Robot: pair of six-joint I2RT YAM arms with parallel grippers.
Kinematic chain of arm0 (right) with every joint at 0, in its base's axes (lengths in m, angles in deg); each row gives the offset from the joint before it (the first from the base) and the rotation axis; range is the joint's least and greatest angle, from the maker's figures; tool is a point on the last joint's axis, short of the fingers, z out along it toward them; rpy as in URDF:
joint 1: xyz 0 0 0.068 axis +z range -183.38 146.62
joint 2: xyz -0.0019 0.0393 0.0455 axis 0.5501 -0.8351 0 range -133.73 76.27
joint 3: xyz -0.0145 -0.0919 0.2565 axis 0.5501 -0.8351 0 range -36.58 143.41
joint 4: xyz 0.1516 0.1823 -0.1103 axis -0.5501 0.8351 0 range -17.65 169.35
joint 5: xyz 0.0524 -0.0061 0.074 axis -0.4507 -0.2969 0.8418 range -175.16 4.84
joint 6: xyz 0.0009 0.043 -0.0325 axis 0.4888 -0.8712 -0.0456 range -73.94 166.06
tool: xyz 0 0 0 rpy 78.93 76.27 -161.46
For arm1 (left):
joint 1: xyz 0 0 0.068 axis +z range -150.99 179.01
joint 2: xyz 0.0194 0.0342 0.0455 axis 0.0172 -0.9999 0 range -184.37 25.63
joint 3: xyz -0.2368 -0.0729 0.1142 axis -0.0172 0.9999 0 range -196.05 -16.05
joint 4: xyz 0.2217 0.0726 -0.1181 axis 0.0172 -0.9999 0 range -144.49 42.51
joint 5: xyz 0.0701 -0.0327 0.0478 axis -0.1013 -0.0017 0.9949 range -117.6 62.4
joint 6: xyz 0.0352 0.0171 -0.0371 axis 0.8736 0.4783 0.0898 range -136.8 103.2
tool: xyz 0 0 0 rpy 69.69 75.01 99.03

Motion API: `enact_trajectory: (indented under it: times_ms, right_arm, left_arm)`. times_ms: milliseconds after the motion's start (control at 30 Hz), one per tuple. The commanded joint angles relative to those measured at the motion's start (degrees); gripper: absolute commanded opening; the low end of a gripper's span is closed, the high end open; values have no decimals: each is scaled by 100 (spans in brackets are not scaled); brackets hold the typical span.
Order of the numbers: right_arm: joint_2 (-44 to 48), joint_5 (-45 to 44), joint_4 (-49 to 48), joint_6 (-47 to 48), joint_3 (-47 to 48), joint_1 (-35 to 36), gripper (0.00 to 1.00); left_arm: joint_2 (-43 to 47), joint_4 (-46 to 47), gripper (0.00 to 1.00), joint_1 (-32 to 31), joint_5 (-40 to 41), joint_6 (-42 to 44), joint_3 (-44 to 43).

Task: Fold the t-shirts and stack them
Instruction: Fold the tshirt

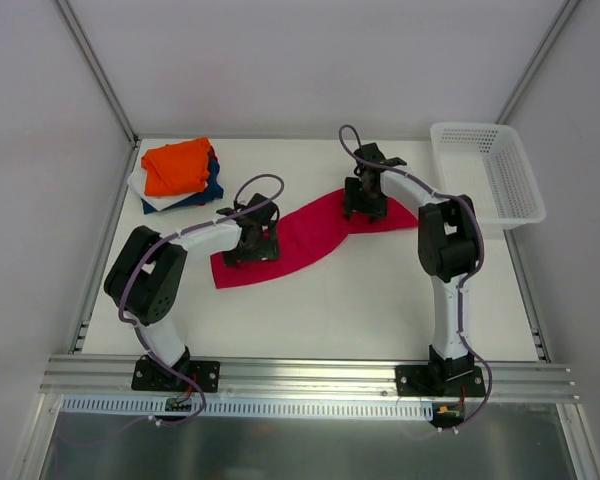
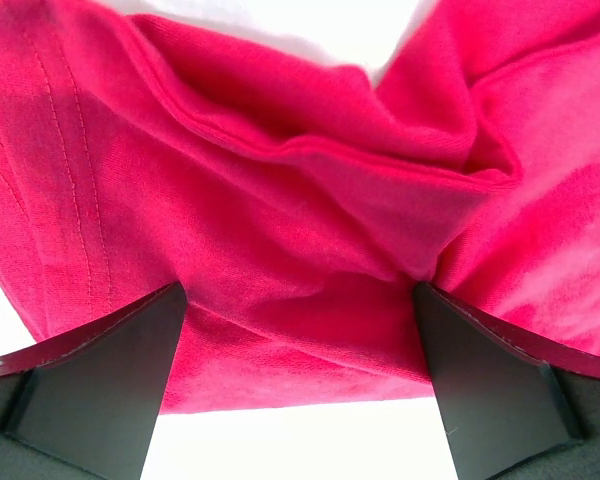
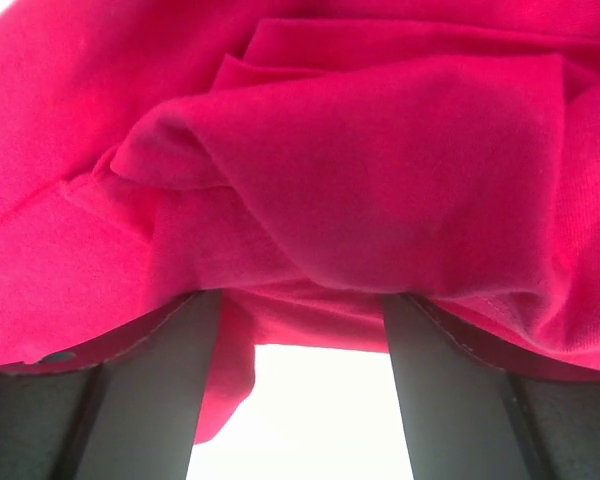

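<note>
A crimson-red t-shirt lies as a long folded band across the middle of the table, from near left to far right. My left gripper sits low over its left part. In the left wrist view it is open wide, and rumpled red cloth fills the space between and ahead of the fingers. My right gripper is down on the shirt's right part. It is open, with bunched cloth draped over the fingertips. An orange t-shirt tops a folded stack with navy and white ones.
A white plastic mesh basket stands at the far right of the table. The folded stack occupies the far left corner. Metal frame posts and grey walls border the table on the left, right and back.
</note>
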Motion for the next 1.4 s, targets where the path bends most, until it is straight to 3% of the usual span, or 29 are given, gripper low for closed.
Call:
enact_trajectory:
  times_ms: [0,200,433,667,1367]
  right_arm:
    - [-443,280,557,445,885,-56,70]
    - [-1181,782,1340,1227,2299,-73,77]
    - [-1666,1651,1903,1948,3277,-310,81]
    - [-1798,2074,1903,2239,3506,-522,83]
    - [-2185,2628,1104,1607,3717,-663,85]
  left_arm:
    - [-142,-358,99,-298,-454,-440,343]
    - [-247,-358,99,-597,-489,-642,395]
    - [-335,-357,99,-948,-550,-888,387]
    - [-449,-349,99,-1387,-673,-1178,343]
    - [-959,-156,99,-2970,-1201,-2136,114]
